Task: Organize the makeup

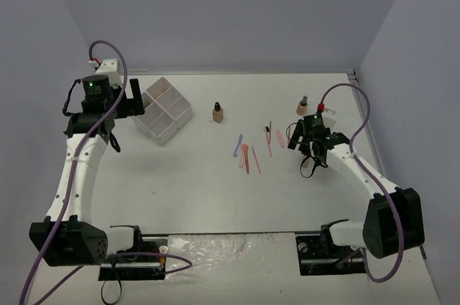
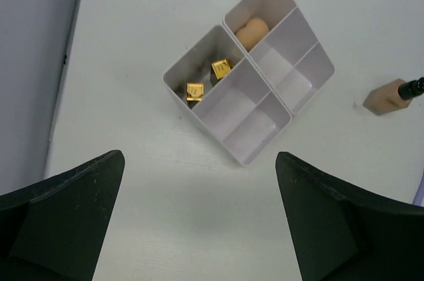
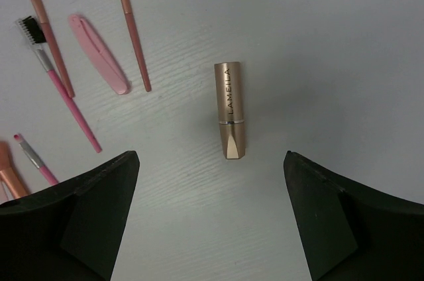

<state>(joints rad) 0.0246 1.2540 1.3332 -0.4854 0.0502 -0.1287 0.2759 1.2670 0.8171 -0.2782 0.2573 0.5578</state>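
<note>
Right wrist view, entry 1: lipstick (image 3: 231, 110). Gold tube, flat on the table (image 3: 318, 29), just ahead of the right claw (image 3: 211, 181) and between the lines of its two fingers, slightly toward the right one. Its long axis runs straight away from the claw, square to the line on which the fingers close, with the slanted end nearest. Nothing touches it.

Entry 2: right claw. Spread wide and empty, facing straight down above the table, with both fingers apart from the tube. In the top view the arm reaches forward with the elbow bent and the wrist dropped.

Entry 3: sticks (image 3: 131, 29). Pink and red, fanned out ahead and left of the claw, apart from the tube.

Judgement: the right arm is much the nearer. A straight descent and a pinch across the tube's narrow width looks sufficient, with no wrist turn. The tube may roll if one finger lands first.

Left wrist view, entry 4: left claw (image 2: 199, 162). Spread wide and empty, hovering. The box (image 2: 262, 125) sits just ahead with one corner toward the claw. It holds two gold-ended tubes (image 2: 194, 91) ahead-left and a sponge (image 2: 252, 32) farthest off. A bottle (image 2: 387, 97) lies beyond the box, to the right.
</note>
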